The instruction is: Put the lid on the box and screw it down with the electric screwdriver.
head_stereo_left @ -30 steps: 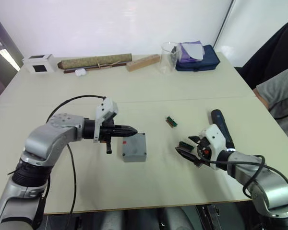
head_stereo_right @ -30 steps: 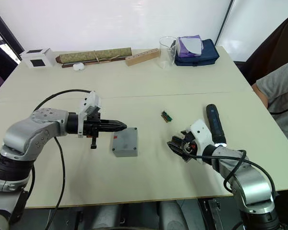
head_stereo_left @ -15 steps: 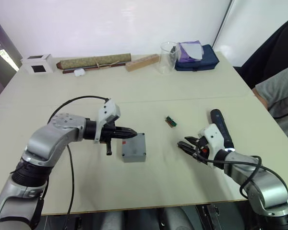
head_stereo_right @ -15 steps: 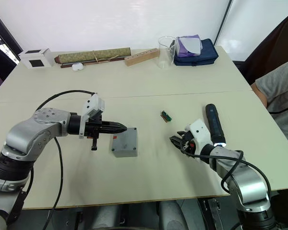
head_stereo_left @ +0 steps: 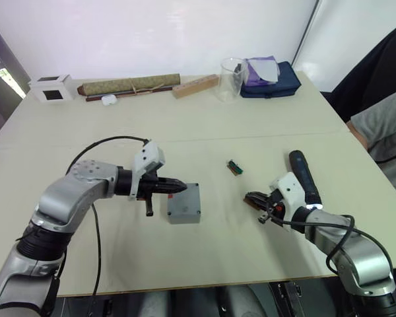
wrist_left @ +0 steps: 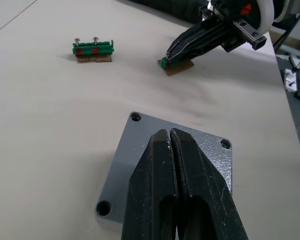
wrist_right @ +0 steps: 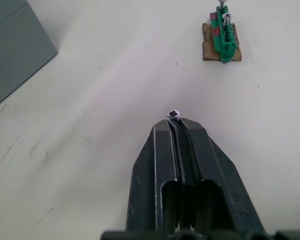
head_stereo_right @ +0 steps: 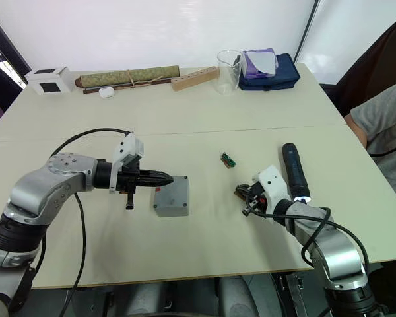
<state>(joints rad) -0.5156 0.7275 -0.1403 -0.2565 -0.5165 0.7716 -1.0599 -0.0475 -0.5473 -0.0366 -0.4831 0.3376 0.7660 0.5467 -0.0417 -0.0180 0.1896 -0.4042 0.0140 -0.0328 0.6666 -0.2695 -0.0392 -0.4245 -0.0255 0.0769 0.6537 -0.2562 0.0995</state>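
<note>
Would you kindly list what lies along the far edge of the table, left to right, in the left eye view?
White cube → rolled olive-brown bundle → wooden block → clear cup → dark blue pouch.

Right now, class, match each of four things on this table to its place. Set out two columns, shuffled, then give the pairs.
1 lid
2 electric screwdriver
3 clear cup
4 screw

A pinched in the right claw
B beside the blue bag
C under the tip of the left claw
D lying ungripped on the table

Pairs: 1-C, 2-D, 3-B, 4-A
</note>
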